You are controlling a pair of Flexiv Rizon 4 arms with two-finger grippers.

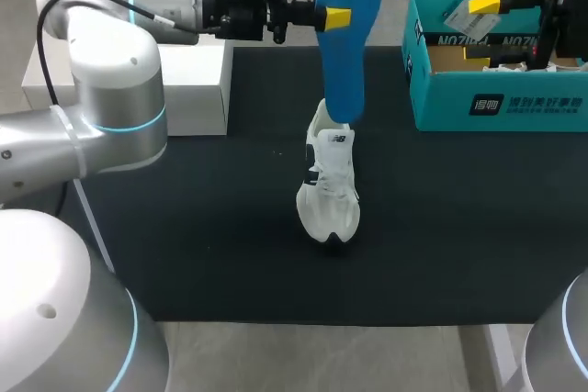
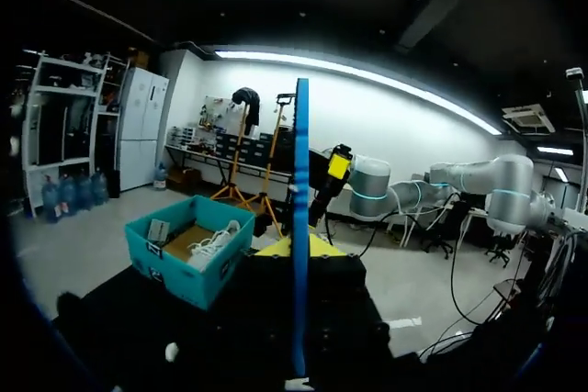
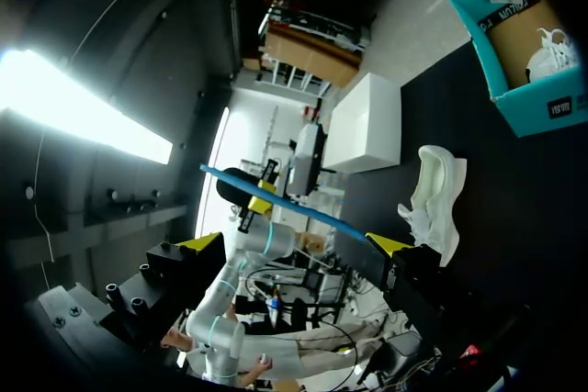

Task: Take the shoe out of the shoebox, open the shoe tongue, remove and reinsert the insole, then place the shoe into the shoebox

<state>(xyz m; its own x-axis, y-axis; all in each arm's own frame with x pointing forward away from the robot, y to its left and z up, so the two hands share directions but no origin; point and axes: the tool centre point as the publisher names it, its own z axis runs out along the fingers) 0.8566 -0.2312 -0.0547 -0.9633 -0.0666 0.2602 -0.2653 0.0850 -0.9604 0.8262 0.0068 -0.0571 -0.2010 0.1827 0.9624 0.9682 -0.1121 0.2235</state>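
1. The left gripper (image 1: 335, 17) is clamped on the blue insole (image 1: 349, 34), one yellow fingertip on each face. The insole hangs upright and shows edge-on in the left wrist view.
2. The insole's lower end lies over the opening of the white shoe (image 1: 329, 185) in the head view (contact between the two cannot be determined).
3. The shoe stands on its sole on the black mat (image 1: 184, 227), near the middle and well apart from the shoebox.
4. The teal shoebox (image 1: 501, 98) sits open at the mat's far right corner.
5. The right gripper (image 3: 296, 243) is held high on the near side of the shoebox, fingers spread wide with nothing between them.
6. A white box (image 1: 197, 89) rests at the mat's far left edge.
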